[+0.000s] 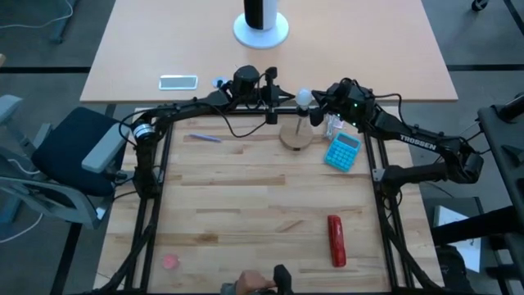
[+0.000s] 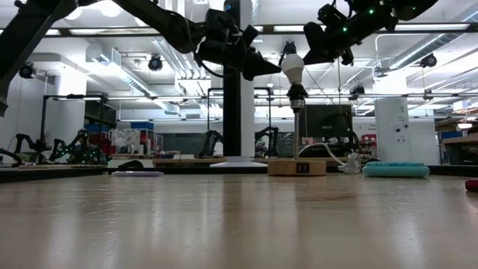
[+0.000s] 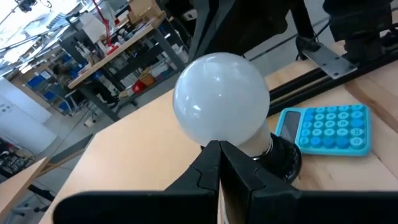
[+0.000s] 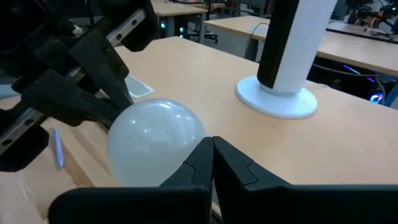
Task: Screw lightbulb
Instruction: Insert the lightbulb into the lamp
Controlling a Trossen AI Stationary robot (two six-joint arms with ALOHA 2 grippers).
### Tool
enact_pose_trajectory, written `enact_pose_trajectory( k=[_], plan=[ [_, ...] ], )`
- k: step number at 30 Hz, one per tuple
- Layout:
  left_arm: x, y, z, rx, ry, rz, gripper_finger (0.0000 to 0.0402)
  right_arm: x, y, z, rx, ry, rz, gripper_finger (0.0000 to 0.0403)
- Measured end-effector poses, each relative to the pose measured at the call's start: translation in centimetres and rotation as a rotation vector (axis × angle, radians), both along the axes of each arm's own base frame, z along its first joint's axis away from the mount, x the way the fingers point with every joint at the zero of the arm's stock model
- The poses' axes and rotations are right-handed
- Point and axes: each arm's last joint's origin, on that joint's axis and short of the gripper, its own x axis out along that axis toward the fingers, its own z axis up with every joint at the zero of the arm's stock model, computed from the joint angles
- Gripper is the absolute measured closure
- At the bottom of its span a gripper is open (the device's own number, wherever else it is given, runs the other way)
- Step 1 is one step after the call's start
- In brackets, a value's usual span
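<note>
– Where is the lightbulb point(image 1: 304, 97)?

– I see it on top of the thin post of the round wooden stand point(image 1: 295, 136), near the blue calculator point(image 1: 342, 152). My left hand point(image 1: 278, 97) and right hand point(image 1: 321, 98) sit right beside it, one on each side. Both look pinched shut and hold nothing.

– How will it feel?

– Light, smooth and slippery, I think. The round white glass could break, so I would hold its wide part softly.
</note>
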Motion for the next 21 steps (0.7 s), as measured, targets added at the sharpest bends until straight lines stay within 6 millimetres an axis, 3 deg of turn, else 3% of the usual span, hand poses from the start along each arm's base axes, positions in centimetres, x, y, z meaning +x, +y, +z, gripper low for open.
enact_pose_trajectory(
  k=[15,21],
  plan=[
    [-0.05,0.0,0.18,-0.013,-0.011,0.008,0.0401,0.06,0.3,-0.43,0.05,0.015,0.008,0.0401],
    [-0.21,0.29,0.45,0.013,-0.01,0.145,0.0401,0.03,0.37,-0.51,0.051,0.028,-0.004,0.0401]
  ],
)
